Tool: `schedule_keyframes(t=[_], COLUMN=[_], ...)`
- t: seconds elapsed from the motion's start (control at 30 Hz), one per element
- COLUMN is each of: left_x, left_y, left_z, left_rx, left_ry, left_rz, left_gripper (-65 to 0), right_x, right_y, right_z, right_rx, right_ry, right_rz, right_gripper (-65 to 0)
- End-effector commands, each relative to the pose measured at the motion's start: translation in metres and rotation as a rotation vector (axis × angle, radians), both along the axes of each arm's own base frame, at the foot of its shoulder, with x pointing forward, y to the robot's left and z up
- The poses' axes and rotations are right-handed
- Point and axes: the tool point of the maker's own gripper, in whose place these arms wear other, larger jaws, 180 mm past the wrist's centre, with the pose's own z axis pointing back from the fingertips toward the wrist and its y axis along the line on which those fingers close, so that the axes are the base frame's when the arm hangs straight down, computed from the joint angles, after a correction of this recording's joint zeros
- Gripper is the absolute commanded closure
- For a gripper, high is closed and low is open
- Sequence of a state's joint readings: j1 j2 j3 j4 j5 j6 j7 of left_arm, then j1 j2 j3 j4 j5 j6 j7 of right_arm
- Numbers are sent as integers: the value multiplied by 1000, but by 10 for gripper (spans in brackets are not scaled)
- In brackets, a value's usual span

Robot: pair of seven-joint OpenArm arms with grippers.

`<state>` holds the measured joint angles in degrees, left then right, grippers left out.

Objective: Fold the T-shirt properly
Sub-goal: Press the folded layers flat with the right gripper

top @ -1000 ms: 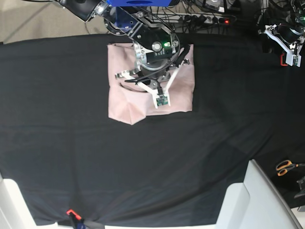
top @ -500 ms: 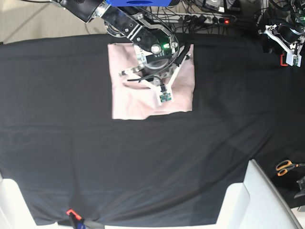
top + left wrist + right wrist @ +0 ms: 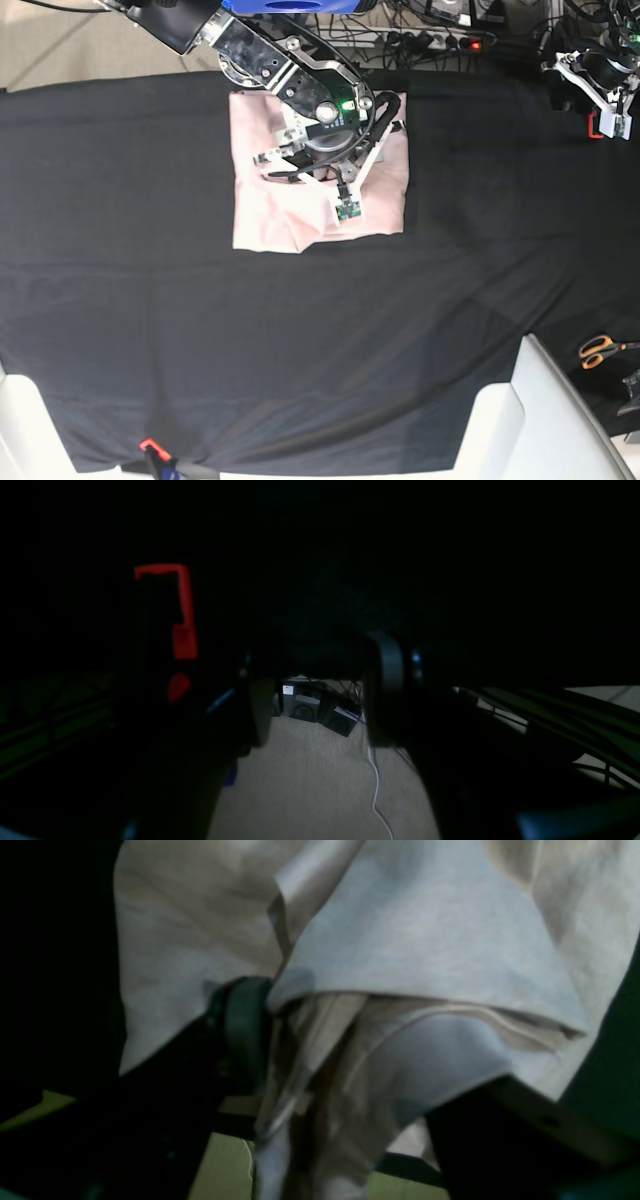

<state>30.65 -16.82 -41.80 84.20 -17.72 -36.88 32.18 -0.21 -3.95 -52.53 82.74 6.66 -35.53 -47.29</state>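
Base view: T-shirt lies at approx. 12 o'clock on the black cloth, near its far edge, already reduced to a compact, roughly square pink packet. Sleeves and hem are not visible as separate flaps, so the main folds appear done. The packet's 6 o'clock edge is slightly uneven, w/ a small lump toward its 7 o'clock corner.

Right gripper sits over the packet's centre-right. Right wrist view: jaws stand apart w/ layered fabric bunched between them; one finger touches a folded edge, but no pinch is evident. Judgement: cloth is being let go or adjusted, not clamped.

Left gripper is parked at approx. 2 o'clock, well apart from the shirt, at the cloth's corner. Left wrist view is too dark to be certain, though pads look separated w/ floor showing between; nothing held.

Progress est.: late stage. Remaining, as judged: clear the right arm, flatten the loose layers and square the near edge.
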Motion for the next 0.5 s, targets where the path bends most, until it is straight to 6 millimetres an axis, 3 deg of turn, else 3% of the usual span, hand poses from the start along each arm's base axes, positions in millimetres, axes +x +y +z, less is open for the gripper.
schedule_keyframes(t=[0.0,0.13,0.47], left_x=[5,11,4], left_y=[6,7,11], left_z=[9,10,-5], left_rx=[20,21,-9], left_ry=[-24,-37,-6], left_rz=[-10,-9,32], left_gripper=[-257,-257,-257], right_x=[7,2,-9], right_y=[12,24,47], right_z=[11,11,15], right_rx=[47,92,136], right_ry=[-28,-14,-16], right_rz=[0,88,283], right_gripper=[-341,-345,-345])
